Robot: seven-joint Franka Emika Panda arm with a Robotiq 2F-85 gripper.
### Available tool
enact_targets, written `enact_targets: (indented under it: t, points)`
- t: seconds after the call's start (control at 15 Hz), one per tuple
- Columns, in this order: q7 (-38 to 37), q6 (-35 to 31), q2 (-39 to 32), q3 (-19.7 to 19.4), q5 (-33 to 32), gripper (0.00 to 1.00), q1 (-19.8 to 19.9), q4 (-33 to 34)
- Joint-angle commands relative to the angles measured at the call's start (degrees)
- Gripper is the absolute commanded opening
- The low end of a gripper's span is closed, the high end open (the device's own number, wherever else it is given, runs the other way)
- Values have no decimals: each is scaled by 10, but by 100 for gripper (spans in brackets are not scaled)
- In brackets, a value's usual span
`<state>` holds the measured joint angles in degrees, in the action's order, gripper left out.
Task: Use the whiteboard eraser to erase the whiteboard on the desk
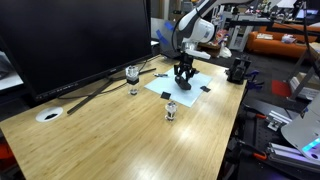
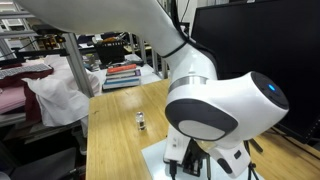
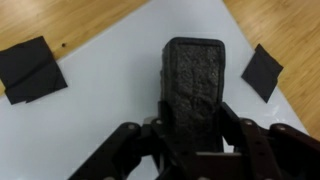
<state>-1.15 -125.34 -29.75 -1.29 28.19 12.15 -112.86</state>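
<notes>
Whiteboard eraser (image 3: 193,85), entry one: dark oblong block, textured top. Where filed, and by what held? (Clerk)

Filed over the whiteboard (image 3: 110,110), lying lengthwise between the two black corner patches (image 3: 30,68) seen in the wrist view. Holder: gripper (image 3: 193,135), jaws closed onto the block's long sides. The rear part is gripped and the front part projects. (Checker)

Reason for that grip? (Clerk)

Judged: clamping the long sides leaves the underside free to bear flat on the sheet, and should keep the block from twisting under a wipe. At present the block is held clear of the sheet, not touching it. (Checker)

Entry two: whiteboard, position? (Clerk)

Flat on the desk (image 1: 120,140), beside the monitor (image 1: 70,40). The corner patches presumably pin it so rubbing does not drag it. One small glass item (image 1: 171,110) stands just beside the sheet, a second glass item (image 1: 132,75) near it; a wide stroke risks a knock. No writing discernible on the visible surface. (Checker)
</notes>
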Motion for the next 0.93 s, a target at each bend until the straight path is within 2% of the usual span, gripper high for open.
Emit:
enact_targets:
  t: [0.0, 0.47, 0.87]
  points:
    - [23, 13, 26, 9, -35, 26, -28, -26]
    - [26, 81, 12, 24, -153, 26, -100, -32]
    - [70, 99, 24, 30, -225, 26, -116, -48]
